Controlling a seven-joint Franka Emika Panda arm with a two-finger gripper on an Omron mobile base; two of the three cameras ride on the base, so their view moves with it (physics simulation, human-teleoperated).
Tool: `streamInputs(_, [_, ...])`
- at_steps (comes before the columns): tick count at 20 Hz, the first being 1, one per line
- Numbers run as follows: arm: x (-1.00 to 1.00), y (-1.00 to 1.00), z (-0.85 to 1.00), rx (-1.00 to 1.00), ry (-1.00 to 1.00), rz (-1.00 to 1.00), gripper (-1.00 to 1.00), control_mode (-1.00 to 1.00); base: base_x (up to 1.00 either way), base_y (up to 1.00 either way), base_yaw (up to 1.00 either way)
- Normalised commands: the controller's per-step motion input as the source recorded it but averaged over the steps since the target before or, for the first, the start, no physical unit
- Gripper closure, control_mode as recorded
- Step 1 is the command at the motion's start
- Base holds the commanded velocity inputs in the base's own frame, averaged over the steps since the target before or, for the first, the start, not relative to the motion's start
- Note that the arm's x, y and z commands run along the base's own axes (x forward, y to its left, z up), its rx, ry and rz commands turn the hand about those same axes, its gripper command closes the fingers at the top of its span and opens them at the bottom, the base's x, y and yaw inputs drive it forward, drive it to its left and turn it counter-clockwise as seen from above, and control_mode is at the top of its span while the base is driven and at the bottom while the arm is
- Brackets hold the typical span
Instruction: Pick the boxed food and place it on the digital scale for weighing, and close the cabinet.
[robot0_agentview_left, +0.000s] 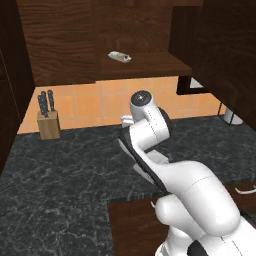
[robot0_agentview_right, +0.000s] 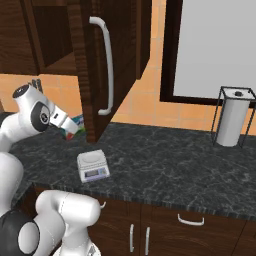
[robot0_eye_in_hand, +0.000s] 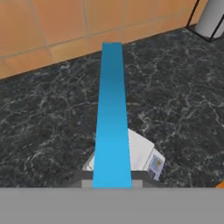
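Rising from between the two dark fingertips, the thin blue rectangular boxed food (robot0_eye_in_hand: 112, 118) is seen edge-on in the hand view, its narrow blue side running straight away from the hand; the fingers themselves are hidden at its base, clamped on it. Under the near end of the box, on the dark marbled stone counter (robot0_eye_in_hand: 43, 118), sits the small white-grey square digital scale (robot0_eye_in_hand: 142, 155), its display panel showing just right of the box.

From the right base camera, going left to right: the white arm's gripper (robot0_agentview_right: 70, 127) holds the box in the air, its coloured print peeking out at the lower edge of the open door of the dark brown wood-grain wall cabinet (robot0_agentview_right: 122, 45). The door stands swung out, its long silver bar handle (robot0_agentview_right: 107, 70) facing the camera. The scale lies on the counter below and slightly right of the gripper, apart from the box.
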Motion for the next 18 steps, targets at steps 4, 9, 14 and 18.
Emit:
streamInputs(4, [0.06,0.02,-0.38,-0.06,0.00,-0.13,1.00,-1.00,0.00,0.00,0.00])
streamInputs(9, [0.01,0.01,-0.15,-0.02,0.01,-0.23,1.00,-1.00,0.00,0.00,0.00])
streamInputs(14, [-0.21,-0.01,0.00,0.05,0.09,-0.20,1.00,-1.00,0.00,0.00,0.00])
streamInputs(18, [-0.14,0.00,-0.18,0.07,0.08,-0.13,1.00,-1.00,0.00,0.00,0.00])
